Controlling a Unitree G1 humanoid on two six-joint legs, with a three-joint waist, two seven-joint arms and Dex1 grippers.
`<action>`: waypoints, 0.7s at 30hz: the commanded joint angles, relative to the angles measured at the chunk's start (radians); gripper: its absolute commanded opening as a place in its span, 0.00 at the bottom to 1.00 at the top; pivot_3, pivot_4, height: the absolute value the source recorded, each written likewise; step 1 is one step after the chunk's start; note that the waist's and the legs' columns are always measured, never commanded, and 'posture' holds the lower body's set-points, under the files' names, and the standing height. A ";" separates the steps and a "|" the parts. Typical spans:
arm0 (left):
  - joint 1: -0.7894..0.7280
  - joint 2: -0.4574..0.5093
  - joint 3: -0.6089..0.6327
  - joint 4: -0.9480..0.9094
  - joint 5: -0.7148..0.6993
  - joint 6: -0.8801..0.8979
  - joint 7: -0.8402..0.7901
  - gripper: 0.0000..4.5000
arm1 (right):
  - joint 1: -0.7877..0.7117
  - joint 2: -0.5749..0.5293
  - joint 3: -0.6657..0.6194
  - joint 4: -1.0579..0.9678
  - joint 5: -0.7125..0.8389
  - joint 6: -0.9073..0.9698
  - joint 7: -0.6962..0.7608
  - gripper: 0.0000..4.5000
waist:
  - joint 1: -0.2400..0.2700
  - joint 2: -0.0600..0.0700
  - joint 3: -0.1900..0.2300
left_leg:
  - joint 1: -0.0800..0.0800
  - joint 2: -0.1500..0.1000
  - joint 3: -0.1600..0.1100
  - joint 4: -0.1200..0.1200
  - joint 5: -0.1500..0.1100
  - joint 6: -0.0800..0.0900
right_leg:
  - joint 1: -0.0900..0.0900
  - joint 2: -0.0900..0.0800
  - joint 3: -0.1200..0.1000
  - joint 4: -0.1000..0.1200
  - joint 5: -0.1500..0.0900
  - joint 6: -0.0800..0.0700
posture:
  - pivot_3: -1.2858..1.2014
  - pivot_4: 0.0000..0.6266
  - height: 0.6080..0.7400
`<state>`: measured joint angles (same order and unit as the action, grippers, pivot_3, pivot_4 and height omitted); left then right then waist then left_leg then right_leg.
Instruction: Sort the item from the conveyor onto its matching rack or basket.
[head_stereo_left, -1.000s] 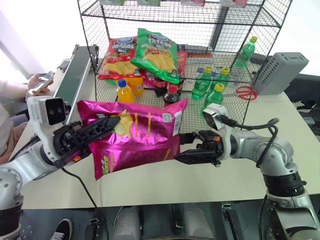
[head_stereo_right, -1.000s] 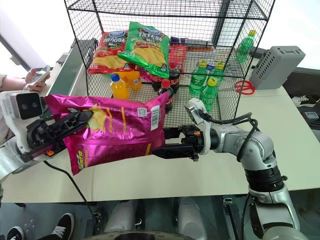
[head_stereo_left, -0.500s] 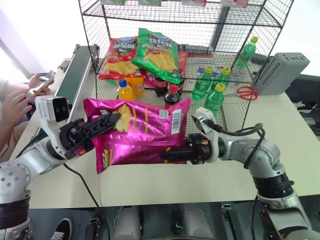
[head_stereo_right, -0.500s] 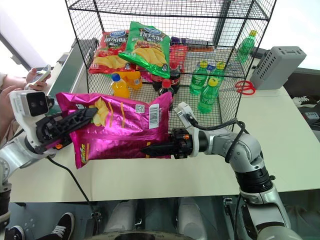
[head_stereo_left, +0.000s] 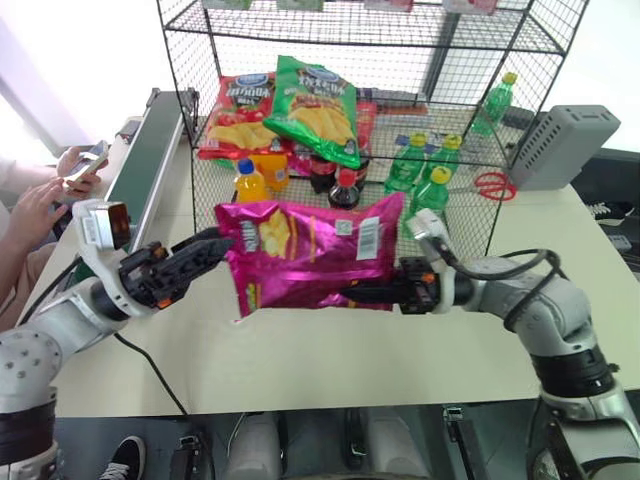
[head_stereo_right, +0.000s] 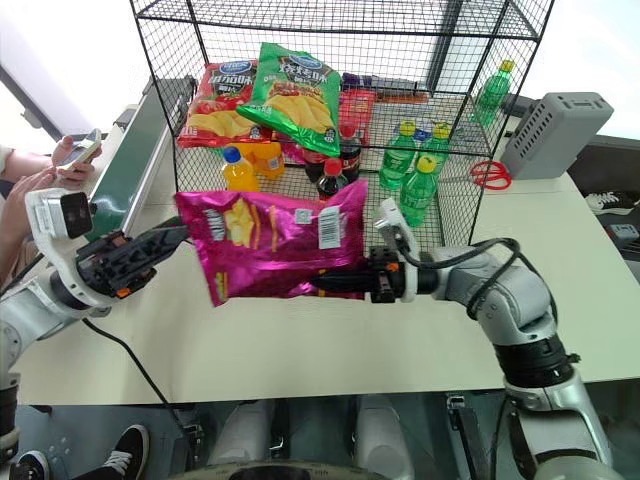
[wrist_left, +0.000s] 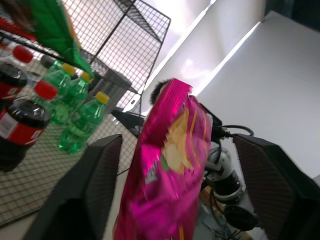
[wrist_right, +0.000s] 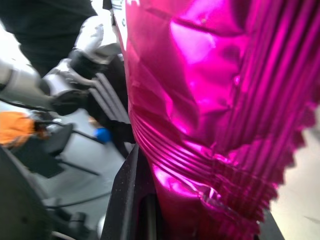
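With your right fingers (head_stereo_right: 335, 284) pinching the pink bag (head_stereo_right: 275, 245) and left fingers (head_stereo_right: 160, 245) spread, lift it level into the rack (head_stereo_right: 330, 110)

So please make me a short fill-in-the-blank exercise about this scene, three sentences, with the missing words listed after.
1. The pink crisps bag is held by the ____ gripper.
2. The jaws of the left gripper stand ____, apart from the bag.
3. On the black wire rack, the green crisps bag lies partly on top of a ____ bag.

Missing words: right; open; red
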<state>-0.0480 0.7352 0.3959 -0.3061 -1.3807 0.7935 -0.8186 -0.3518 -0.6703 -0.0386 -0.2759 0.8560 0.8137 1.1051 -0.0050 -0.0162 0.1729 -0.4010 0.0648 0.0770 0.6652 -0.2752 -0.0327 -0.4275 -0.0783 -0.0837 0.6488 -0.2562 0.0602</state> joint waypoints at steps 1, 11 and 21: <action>0.009 -0.031 -0.008 -0.068 0.192 -0.142 -0.031 1.00 | 0.034 -0.063 -0.220 -0.091 0.088 -0.031 -0.024 0.09 | 0.009 0.000 0.000 | -0.001 0.000 0.000 0.000 0.000 0.000 | -0.001 0.000 0.000 0.000 0.000 0.000 | 0.52 0.24 1.00; -0.101 -0.087 -0.101 0.033 0.360 -0.224 -0.124 1.00 | -0.098 -0.074 -0.362 0.125 -0.262 -0.482 -0.247 0.09 | 0.016 0.000 0.000 | -0.001 0.000 0.001 0.001 0.000 0.000 | -0.001 0.000 0.000 -0.001 0.000 0.000 | 0.52 0.24 1.00; -0.145 -0.121 -0.130 0.050 0.442 -0.262 -0.147 1.00 | -0.169 -0.110 -0.152 0.386 -0.807 -1.094 -0.382 0.09 | 0.015 0.000 0.000 | -0.002 0.000 0.001 0.000 0.000 0.000 | -0.002 0.000 0.000 -0.001 0.000 0.001 | 0.52 0.24 1.00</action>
<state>-0.1899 0.6159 0.2493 -0.2357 -0.9424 0.5501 -0.9616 -0.4677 -0.7461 -0.1780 0.0590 0.1544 -0.1673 0.8060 0.0097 -0.0161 0.1730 -0.4028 0.0647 0.0783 0.6658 -0.2751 -0.0327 -0.4292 -0.0784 -0.0835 0.6483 -0.2560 0.0612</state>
